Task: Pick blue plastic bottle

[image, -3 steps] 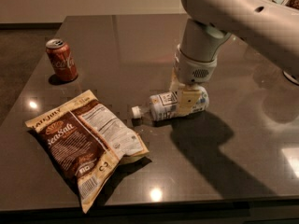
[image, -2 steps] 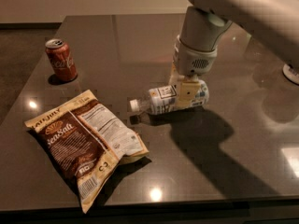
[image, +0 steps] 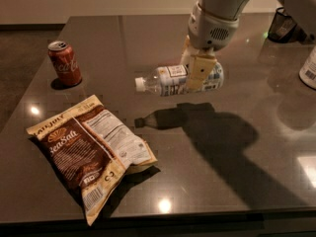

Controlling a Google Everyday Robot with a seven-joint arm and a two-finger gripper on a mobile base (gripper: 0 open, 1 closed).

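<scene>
The blue plastic bottle [image: 170,79] is a clear bottle with a white cap and a pale blue-and-white label. It hangs level in the air above the dark table [image: 232,172], cap pointing left, with its shadow on the tabletop below. My gripper [image: 201,72] comes down from the upper right and is shut on the bottle's right half. One cream-coloured finger [image: 199,71] crosses the front of the label.
A red soda can [image: 64,63] stands at the far left. A brown chip bag [image: 90,152] lies at the front left. A white container with a barcode [image: 309,69] is at the right edge. A dark mesh holder [image: 285,27] sits at the back right.
My gripper has lifted the bottle off the table. The bottle now hangs clear of the surface and its shadow has separated from it.
</scene>
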